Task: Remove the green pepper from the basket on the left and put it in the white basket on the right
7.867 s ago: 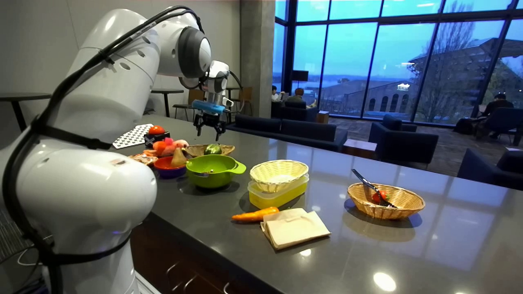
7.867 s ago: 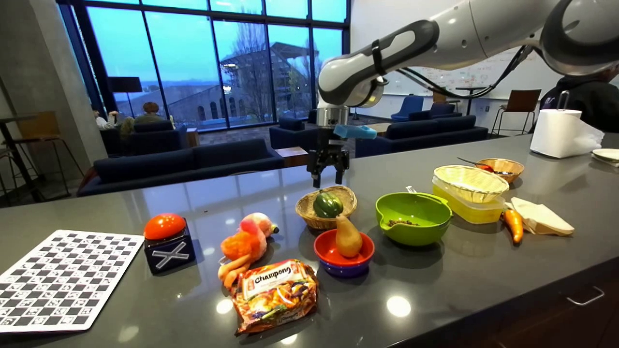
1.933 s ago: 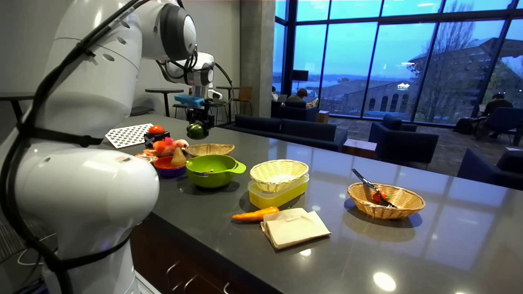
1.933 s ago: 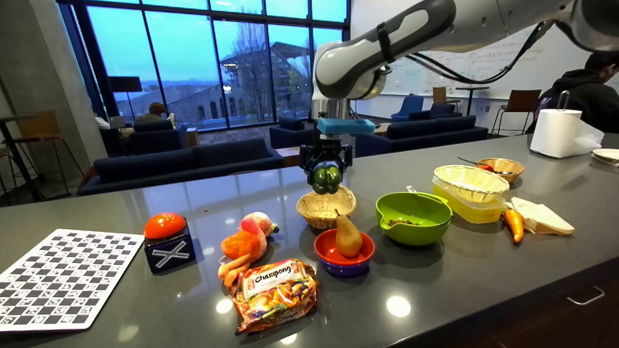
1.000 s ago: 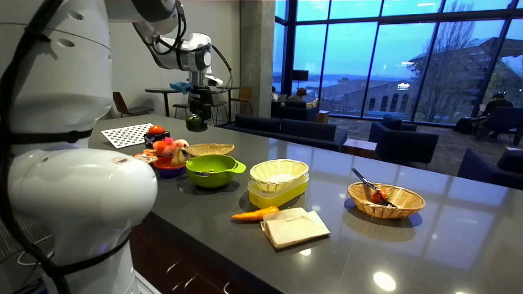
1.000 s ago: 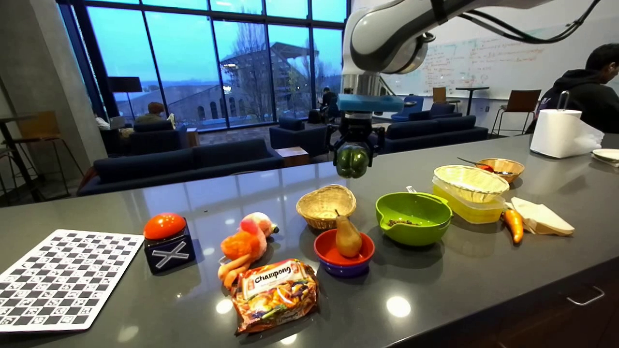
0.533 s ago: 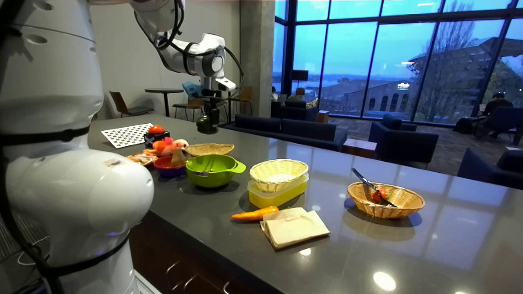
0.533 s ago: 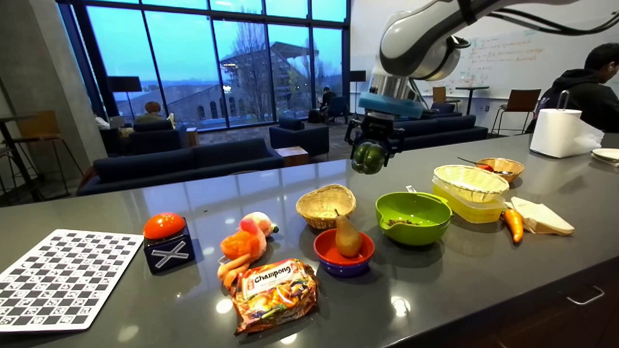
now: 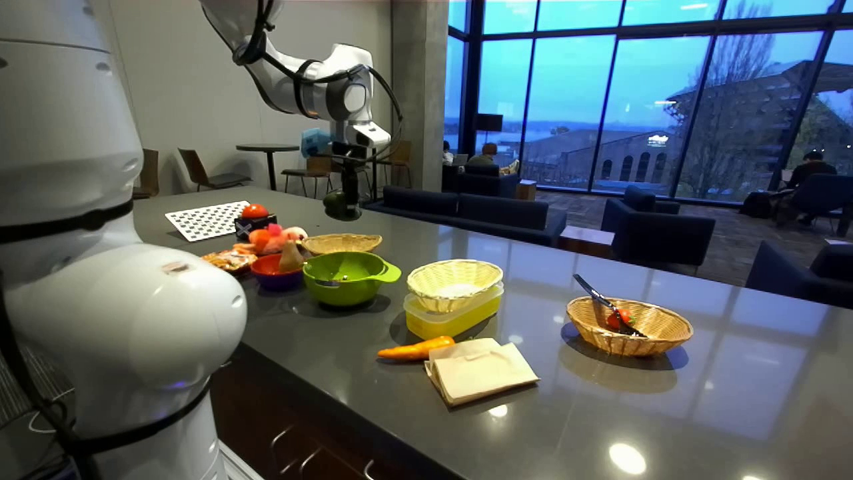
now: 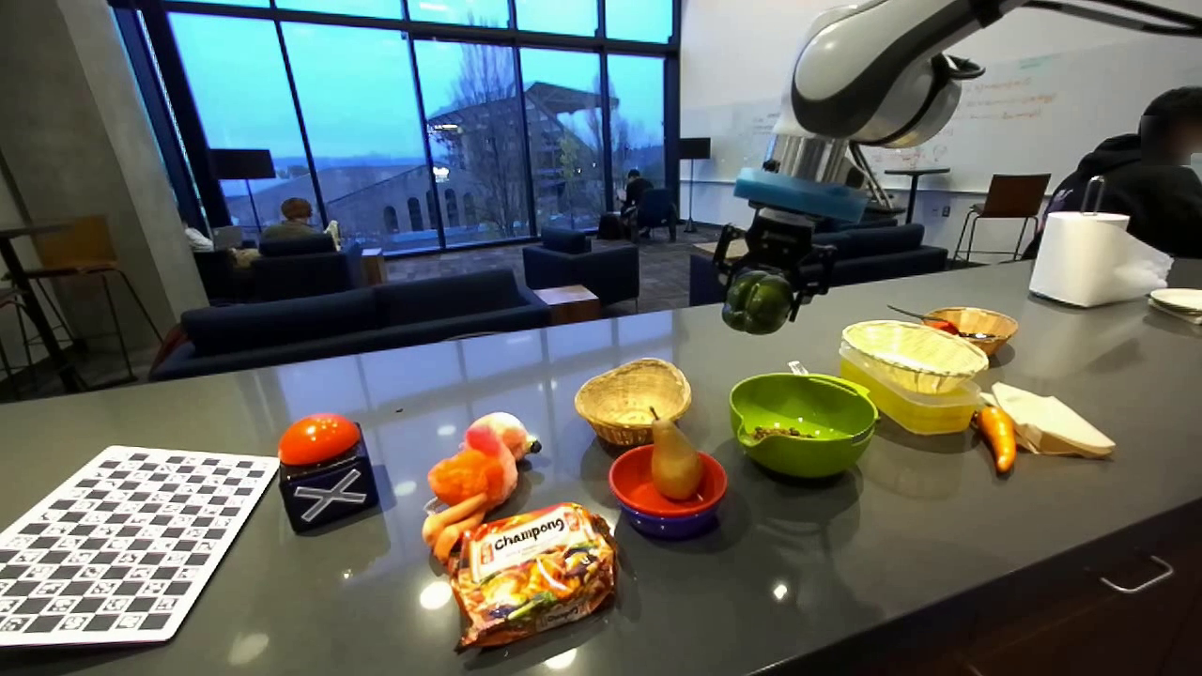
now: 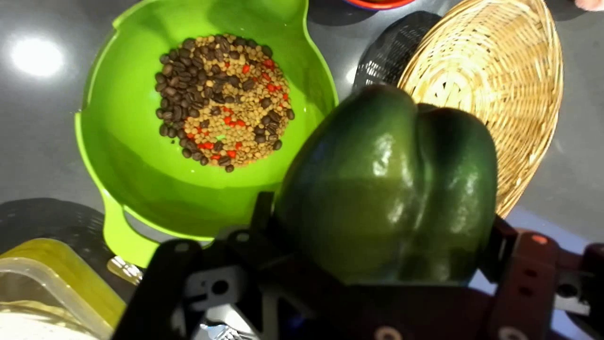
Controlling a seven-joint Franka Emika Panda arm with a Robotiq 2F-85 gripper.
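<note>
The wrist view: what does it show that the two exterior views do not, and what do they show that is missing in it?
Only the wrist view makes out red bits among the dark beans in the green bowl.

Only the exterior views show the carrot, the napkins, the red button and the white basket whole.

All three share the green bowl, the brown basket beside it, the yellow box (cut off in the wrist view) and the gripper, closed on the pepper.
</note>
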